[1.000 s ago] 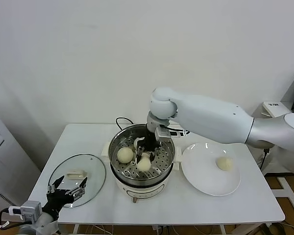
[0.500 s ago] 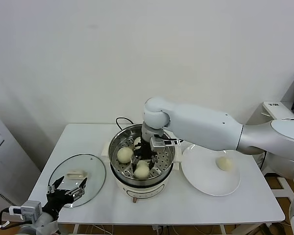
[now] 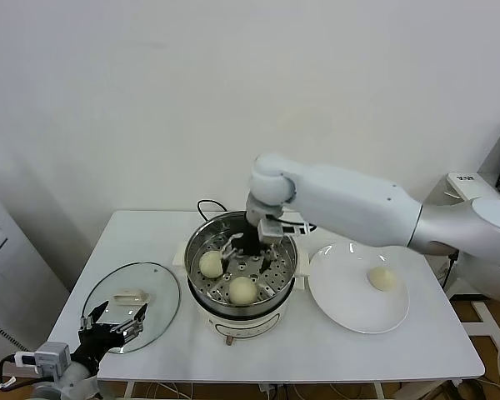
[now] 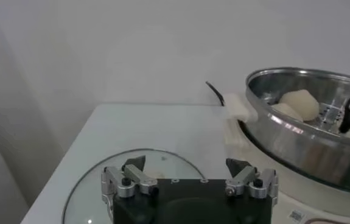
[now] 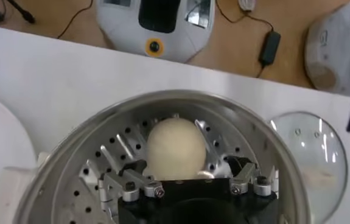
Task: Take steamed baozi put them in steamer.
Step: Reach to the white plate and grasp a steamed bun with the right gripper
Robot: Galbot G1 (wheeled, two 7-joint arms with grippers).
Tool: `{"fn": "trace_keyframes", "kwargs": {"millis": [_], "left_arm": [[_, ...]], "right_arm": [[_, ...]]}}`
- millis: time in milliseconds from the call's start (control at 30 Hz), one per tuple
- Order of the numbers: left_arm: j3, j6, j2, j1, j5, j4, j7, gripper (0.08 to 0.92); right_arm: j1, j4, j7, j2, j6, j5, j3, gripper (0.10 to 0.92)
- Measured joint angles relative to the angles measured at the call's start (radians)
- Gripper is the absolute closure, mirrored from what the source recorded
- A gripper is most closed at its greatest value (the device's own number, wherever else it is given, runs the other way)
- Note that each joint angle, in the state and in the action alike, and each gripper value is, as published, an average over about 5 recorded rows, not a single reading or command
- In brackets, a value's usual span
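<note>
Your right gripper [image 3: 248, 242] is over the steamer [image 3: 241, 310], up at twelve o'clock of the tray, and its jaws stand wide apart with nothing between them. From the right wrist camera you see both fingers [image 5: 115, 184] spread, and a bun [image 5: 175, 148] sitting free on the perforated tray just beyond the tips, not touched by either finger.

Count the buns from the head camera: one bun [image 3: 242, 289] at six o'clock of the tray, a second bun [image 3: 210, 264] at nine o'clock against the wall. A third may lie under your gripper, but you cannot tell from above. One more bun [image 3: 382, 279] sits alone on the plate [image 3: 342, 300], at three o'clock from the steamer and well apart from it.

The left wrist camera catches the steamer wall [image 4: 296, 137] and pale buns [image 4: 301, 103] inside it.

Your left gripper [image 3: 112, 326] is parked low at the table's near edge, around eight o'clock from the steamer, over the near rim of the glass lid [image 3: 154, 292]. Its fingers [image 4: 126, 180] are spread and hold nothing. The lid lies flat on the table [image 3: 317, 350], at nine o'clock from the steamer.
</note>
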Motion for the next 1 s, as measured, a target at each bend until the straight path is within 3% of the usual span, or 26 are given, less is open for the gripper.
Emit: {"fn": "trace_keyframes", "kwargs": {"millis": [533, 1000], "left_arm": [[-0.010, 0.001, -0.009, 0.008, -0.008, -0.011, -0.001, 0.177], [-0.013, 0.005, -0.011, 0.009, -0.013, -0.027, -0.005, 0.177]], "right_arm": [[0.108, -0.211, -0.087, -0.198, -0.318, 0.168, -0.028, 0.203], [0.024, -0.387, -0.120, -0.353, -0.389, 0.142, 0.005, 0.203]]}}
